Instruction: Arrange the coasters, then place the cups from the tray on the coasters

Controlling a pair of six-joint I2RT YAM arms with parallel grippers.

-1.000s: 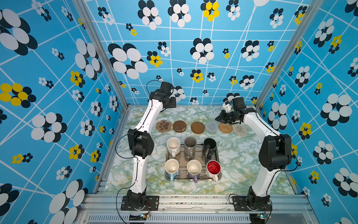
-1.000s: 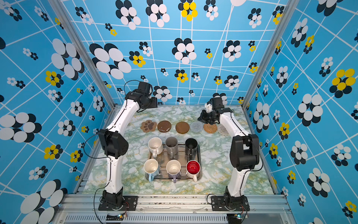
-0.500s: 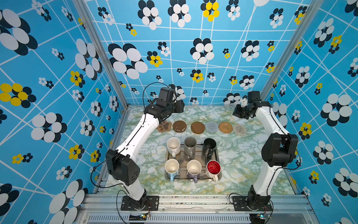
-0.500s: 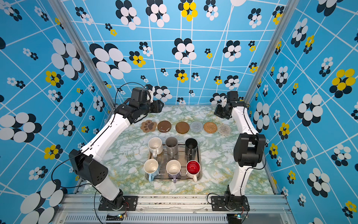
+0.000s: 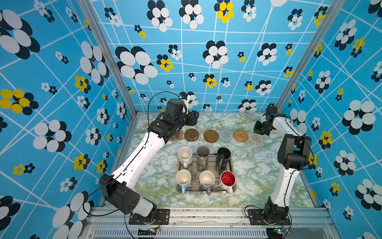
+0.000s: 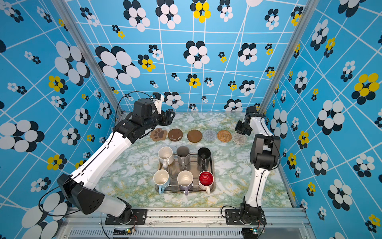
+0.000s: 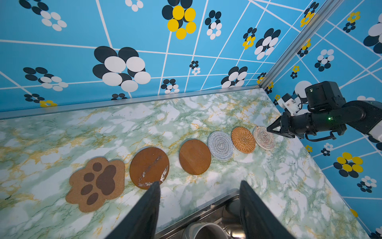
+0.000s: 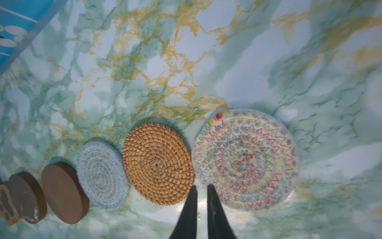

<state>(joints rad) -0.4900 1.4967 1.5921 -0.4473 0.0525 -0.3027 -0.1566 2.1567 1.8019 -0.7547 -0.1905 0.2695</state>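
Several coasters lie in a row across the back of the table: paw-shaped [image 6: 158,134], two brown discs [image 5: 191,135] [image 5: 210,136], grey-white woven [image 5: 226,135], rattan [image 5: 240,136] and a coloured-stitch woven one [image 5: 256,138]. The tray [image 5: 194,167] holds several cups, among them cream-white [image 5: 185,156], tall grey [image 5: 203,154] and tall black [image 5: 223,155]. My left gripper [image 7: 200,182] hangs open and empty above the table between the coaster row and the tray's back rim. My right gripper [image 8: 202,185] hovers low at the gap between the rattan and stitched coasters, jaws slightly apart, holding nothing.
The front row of the tray carries a light blue cup [image 5: 183,179], a lilac cup [image 5: 206,179] and a white cup with red inside [image 5: 227,179]. Patterned walls close in on the back and both sides. The left arm hides part of the paw coaster in a top view.
The left arm has drawn back and risen and its gripper has swung right, above the paw coaster. The right gripper moved right and came down beside the stitched coaster, its jaws parting a little.
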